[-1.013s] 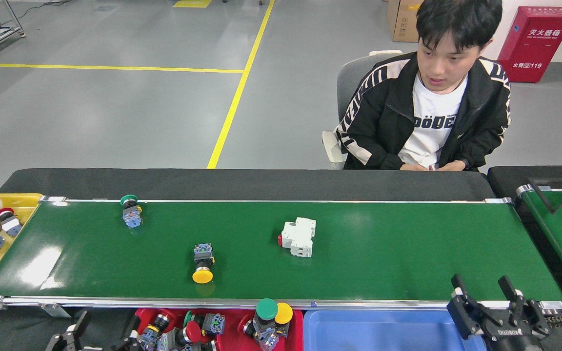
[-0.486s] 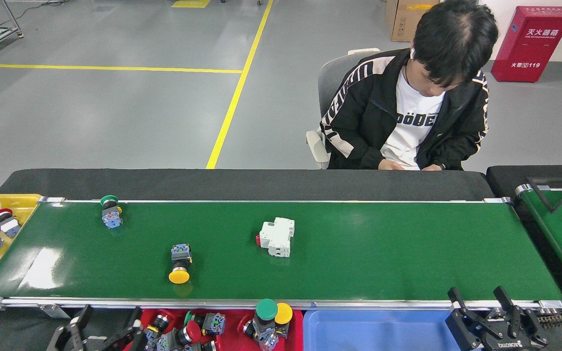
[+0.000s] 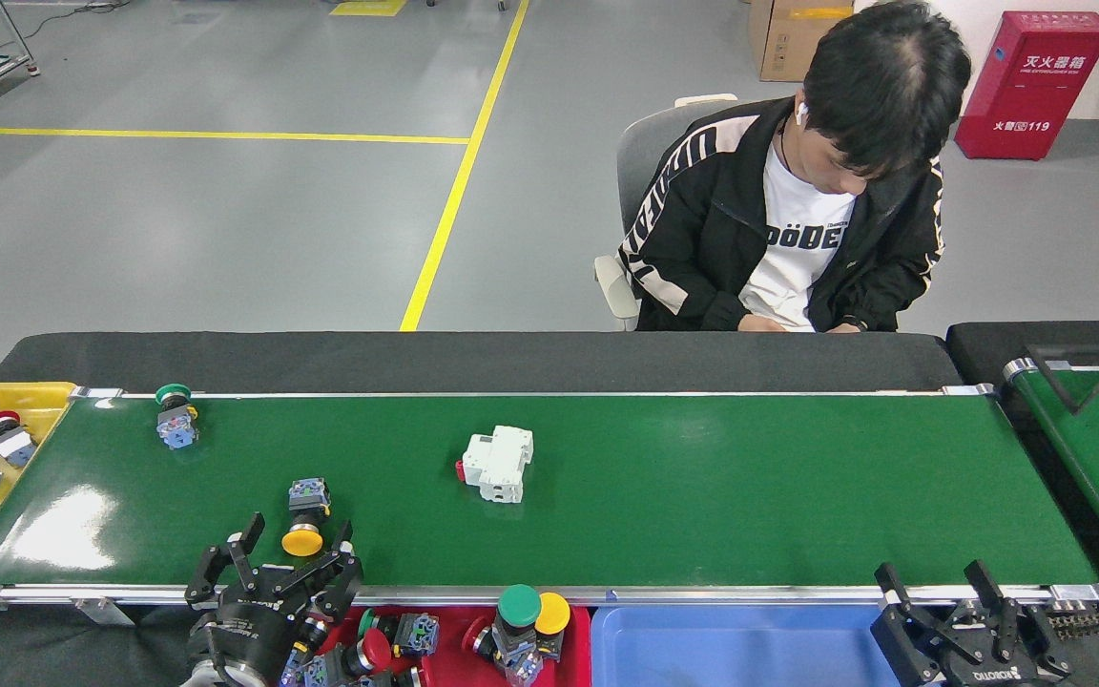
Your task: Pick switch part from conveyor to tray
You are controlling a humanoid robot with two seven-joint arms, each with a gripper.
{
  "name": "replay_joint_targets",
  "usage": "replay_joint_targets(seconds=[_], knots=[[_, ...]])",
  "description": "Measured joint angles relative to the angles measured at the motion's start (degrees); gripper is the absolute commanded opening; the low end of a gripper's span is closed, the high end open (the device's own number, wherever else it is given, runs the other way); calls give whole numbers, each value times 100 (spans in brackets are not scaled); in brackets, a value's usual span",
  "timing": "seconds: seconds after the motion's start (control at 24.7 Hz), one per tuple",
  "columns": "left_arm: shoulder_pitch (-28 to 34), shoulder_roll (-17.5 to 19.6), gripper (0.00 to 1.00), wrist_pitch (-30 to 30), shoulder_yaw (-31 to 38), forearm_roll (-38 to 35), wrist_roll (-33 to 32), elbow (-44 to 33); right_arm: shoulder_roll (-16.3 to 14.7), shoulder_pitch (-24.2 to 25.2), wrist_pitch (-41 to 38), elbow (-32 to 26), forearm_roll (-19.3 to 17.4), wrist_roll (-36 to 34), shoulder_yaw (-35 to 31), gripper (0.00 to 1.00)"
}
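Yellow-capped switch part (image 3: 306, 520) lies on the glossy green conveyor (image 3: 702, 496) between the left end effector's (image 3: 284, 558) spread, empty fingers, the boxy white breaker (image 3: 498, 463) at its 2 o'clock, the right end effector (image 3: 941, 592) open and empty.

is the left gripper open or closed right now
Open. The left gripper has its dark fingers spread apart above the near rail of the conveyor, with the yellow-capped switch part between their tips, not yet clamped.

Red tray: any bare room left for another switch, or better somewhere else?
The red tray is crowded: switches piled from the left gripper to its right wall. The blue bin beside it looks empty. The conveyor is bare right of the white breaker.
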Motion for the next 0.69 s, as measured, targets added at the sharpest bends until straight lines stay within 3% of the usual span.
replay_joint_targets(seconds=[0.08,0.16,0.2,0.24,0.28,0.41,0.69], knots=[[-366,27,94,34,11,0,-5,467,0,0,0,0,0,0,0,97],[-664,224,76,95,10,-1,-16,845,0,1,-1,1,0,-1,1,97],[-792,398,73,115,11,0,-17,1072,0,0,-1,1,0,-1,1,97],[-902,567,62,122,16,5,-17,1286,0,0,-1,1,0,-1,1,97],[-987,671,41,135,24,29,7,1474,0,0,-1,2,0,-1,2,97],[-1257,823,9,17,18,176,77,1947,0,0,-2,5,0,-1,8,97],[-1164,1007,7,-252,20,575,198,1886,0,0,-3,8,0,-1,9,97]])
